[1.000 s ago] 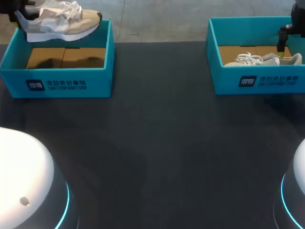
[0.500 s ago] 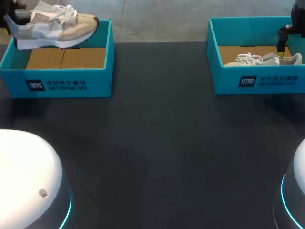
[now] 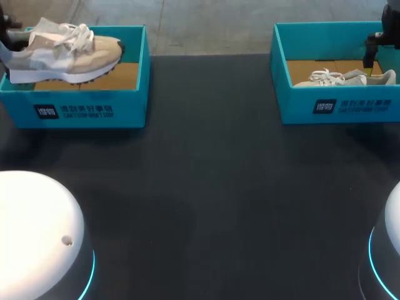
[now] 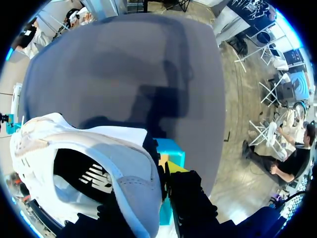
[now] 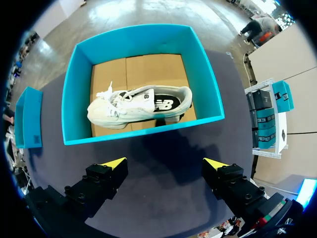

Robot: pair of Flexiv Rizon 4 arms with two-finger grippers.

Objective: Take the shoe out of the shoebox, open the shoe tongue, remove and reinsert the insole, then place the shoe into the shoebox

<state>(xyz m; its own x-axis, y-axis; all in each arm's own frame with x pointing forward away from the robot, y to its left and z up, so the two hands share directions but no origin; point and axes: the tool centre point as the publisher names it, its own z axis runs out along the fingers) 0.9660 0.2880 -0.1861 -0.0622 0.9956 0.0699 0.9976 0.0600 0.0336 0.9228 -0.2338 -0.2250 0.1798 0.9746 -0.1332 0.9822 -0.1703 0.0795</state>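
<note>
A beige and white shoe (image 3: 62, 53) hangs over the left teal shoebox (image 3: 87, 111), heel to the left and toe over the box's far right part. My left gripper (image 3: 7, 34) is shut on its heel; in the left wrist view the grey heel collar (image 4: 131, 191) sits pinched in my left gripper (image 4: 163, 176), with the teal box (image 4: 171, 151) below. A second grey-white shoe (image 3: 344, 78) lies on its side in the right shoebox (image 3: 337, 107). My right gripper (image 5: 163, 163) stands open above the near wall of that box (image 5: 143, 42), apart from the shoe (image 5: 138, 106).
The dark table (image 3: 212, 187) stretches between the two boxes and toward me. The white domes of my arm bases sit at the near left (image 3: 37, 237) and near right (image 3: 390, 244) corners.
My left arm has carried the beige shoe to the left and toward me, a little higher. The right arm has stayed where it was.
</note>
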